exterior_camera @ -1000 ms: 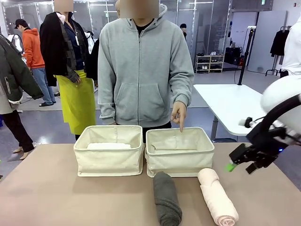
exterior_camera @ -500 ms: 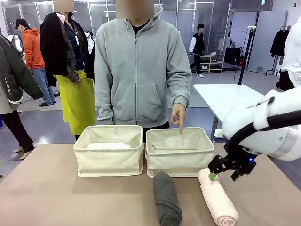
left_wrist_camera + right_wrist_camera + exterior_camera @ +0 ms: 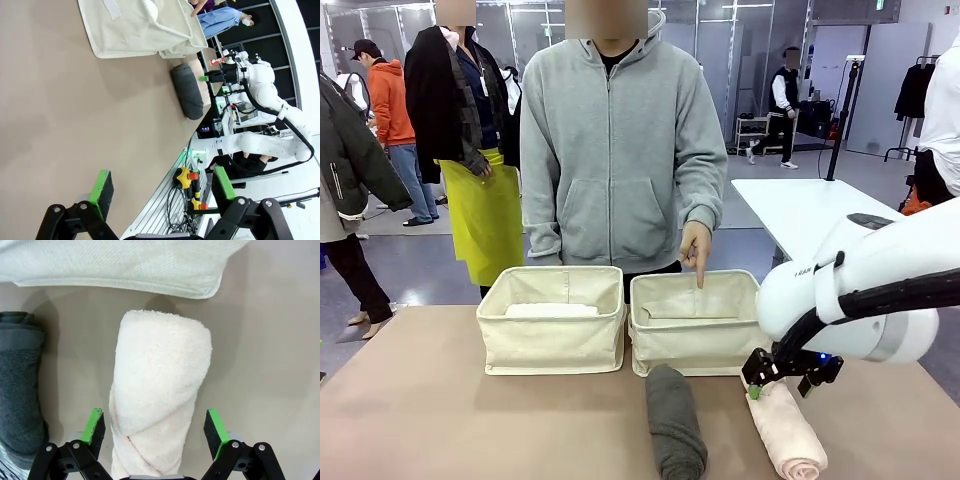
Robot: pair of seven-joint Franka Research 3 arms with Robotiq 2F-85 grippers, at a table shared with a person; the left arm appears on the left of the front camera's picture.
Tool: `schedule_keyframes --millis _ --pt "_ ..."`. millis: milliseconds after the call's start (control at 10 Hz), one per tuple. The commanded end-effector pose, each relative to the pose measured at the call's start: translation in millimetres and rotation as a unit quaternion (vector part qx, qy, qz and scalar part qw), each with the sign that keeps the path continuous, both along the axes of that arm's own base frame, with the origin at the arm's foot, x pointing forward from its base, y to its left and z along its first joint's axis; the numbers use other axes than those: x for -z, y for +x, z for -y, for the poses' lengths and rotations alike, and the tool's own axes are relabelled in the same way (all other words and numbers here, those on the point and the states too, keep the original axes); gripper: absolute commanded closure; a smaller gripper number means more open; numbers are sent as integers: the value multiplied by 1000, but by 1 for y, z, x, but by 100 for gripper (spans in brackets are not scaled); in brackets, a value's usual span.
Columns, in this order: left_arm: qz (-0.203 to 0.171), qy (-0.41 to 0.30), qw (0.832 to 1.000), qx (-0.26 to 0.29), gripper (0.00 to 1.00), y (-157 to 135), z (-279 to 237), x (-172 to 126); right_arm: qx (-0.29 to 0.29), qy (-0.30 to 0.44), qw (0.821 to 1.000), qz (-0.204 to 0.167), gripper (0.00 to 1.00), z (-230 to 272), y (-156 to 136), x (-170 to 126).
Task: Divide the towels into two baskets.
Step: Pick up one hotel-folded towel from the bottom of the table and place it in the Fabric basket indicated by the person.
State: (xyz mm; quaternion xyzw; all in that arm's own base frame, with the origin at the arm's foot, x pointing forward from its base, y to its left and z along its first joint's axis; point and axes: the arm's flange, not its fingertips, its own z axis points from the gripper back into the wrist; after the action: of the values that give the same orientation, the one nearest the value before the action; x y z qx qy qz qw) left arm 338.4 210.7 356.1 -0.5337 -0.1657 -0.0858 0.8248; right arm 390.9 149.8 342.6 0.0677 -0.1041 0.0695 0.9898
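The right tool (image 3: pixel 778 385) hangs low over the pink towel (image 3: pixel 160 390). Its jaws are spread wide, with a green pad on each side of the roll and neither one pressing it. The pink towel lies on the worktop (image 3: pixel 440 420) just in front of the basket on the robot's right (image 3: pixel 695 345). The dark grey towel (image 3: pixel 675 425) lies close beside the pink one, with its far end against the same basket. The basket on the robot's left (image 3: pixel 552 345) stands against its twin and holds the white towel (image 3: pixel 552 310). The person's hand (image 3: pixel 696 245) points a finger down into the right basket. The left tool (image 3: pixel 162 186) is open and holds nothing, above bare worktop and well apart from the towels.
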Motion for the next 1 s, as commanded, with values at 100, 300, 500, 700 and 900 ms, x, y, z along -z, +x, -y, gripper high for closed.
schedule_keyframes --millis 100,300,500,700,900 --pt "5 -2 1000 -4 0 -2 -1 -4 10 -27 1000 5 3 2 -33 31" --pt "5 -2 1000 -4 0 -2 -1 -4 4 -30 1000 3 23 1 -34 34" --pt "5 -2 1000 -4 0 -2 -1 -4 3 -33 999 -3 42 1 -35 34" --pt "5 -2 1000 -4 0 -2 -1 -4 1 -33 999 -4 62 1 -36 34" --pt "5 -2 1000 -4 0 -2 -1 -4 -8 -28 1000 -3 62 -11 -2 17"
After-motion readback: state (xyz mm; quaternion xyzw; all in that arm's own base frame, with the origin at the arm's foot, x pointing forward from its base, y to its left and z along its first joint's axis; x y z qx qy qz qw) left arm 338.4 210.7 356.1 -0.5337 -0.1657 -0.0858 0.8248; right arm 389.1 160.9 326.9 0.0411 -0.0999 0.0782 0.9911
